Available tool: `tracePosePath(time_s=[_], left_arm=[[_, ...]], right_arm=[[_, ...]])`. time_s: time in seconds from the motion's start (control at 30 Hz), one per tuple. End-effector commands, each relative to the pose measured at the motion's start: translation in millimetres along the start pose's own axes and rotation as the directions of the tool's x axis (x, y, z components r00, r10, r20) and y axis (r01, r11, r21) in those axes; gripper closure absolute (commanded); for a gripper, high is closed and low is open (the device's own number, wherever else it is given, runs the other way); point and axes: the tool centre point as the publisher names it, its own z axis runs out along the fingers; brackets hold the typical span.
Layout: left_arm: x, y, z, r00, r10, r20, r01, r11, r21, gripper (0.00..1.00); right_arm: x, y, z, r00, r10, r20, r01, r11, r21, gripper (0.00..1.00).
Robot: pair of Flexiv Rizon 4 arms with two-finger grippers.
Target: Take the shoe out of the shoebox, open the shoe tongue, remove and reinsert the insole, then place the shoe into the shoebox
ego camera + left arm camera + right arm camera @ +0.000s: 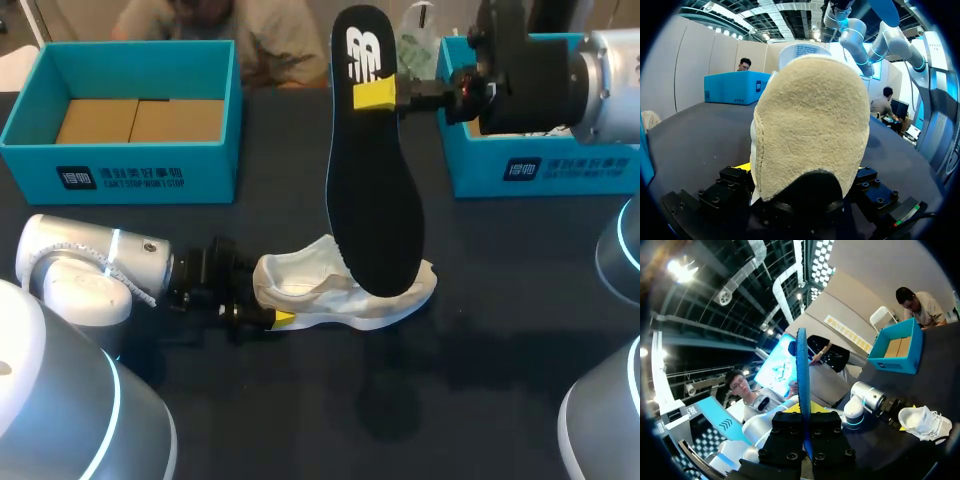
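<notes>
A white shoe (300, 282) lies on the dark table, toe to the right. Its tan-lined heel (810, 125) sits between the wide-apart fingers of my left gripper (272, 296), which stands open around it; one yellow tip (284, 318) shows along the shoe's near side. My right gripper (378, 92) is shut on the heel end of a black insole (375, 200), holding it up over the shoe with its toe end hanging down toward the shoe's opening. In the right wrist view the insole (802, 365) stands edge-on between the fingers, with the shoe (925, 421) far below.
A teal shoebox (120, 175) with a cardboard liner stands at the back left. A second teal box (545, 170) stands at the back right, partly behind my right arm. Bare dark tabletop (400, 400) lies in front of the shoe.
</notes>
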Motion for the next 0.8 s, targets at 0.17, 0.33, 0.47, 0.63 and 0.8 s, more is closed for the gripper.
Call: tracePosePath(time_s=[0.17, 0.33, 0.47, 0.63, 0.8], left_arm=[[4.9, 0, -10, 1.000, -0.007, -0.009, 0.007, 0.999, -0.041, 0.00], [8.1, 0, -17, 1.000, -0.015, -0.018, 0.014, 0.998, -0.059, 0.00], [9.3, -1, -22, 1.000, -0.019, -0.018, 0.018, 0.995, -0.095, 0.00], [7.0, -5, -33, 1.000, -0.014, -0.002, 0.014, 0.987, -0.161, 0.00], [6.2, -17, -43, 1.000, -0.010, 0.018, 0.015, 0.967, -0.253, 0.00]], right_arm=[[-0.3, -0.2, 2, 1.000, 0.001, 0.002, -0.001, 1.000, -0.001, 1.00], [-0.3, -0.2, 2, 1.000, 0.001, 0.002, -0.001, 1.000, -0.001, 1.00], [-0.3, -0.2, 2, 1.000, 0.001, 0.002, -0.001, 1.000, -0.001, 1.00], [-0.3, -0.2, 2, 1.000, 0.001, 0.002, -0.001, 1.000, -0.001, 1.00], [-0.3, -0.2, 2, 1.000, 0.001, 0.002, -0.001, 1.000, -0.001, 1.00]])
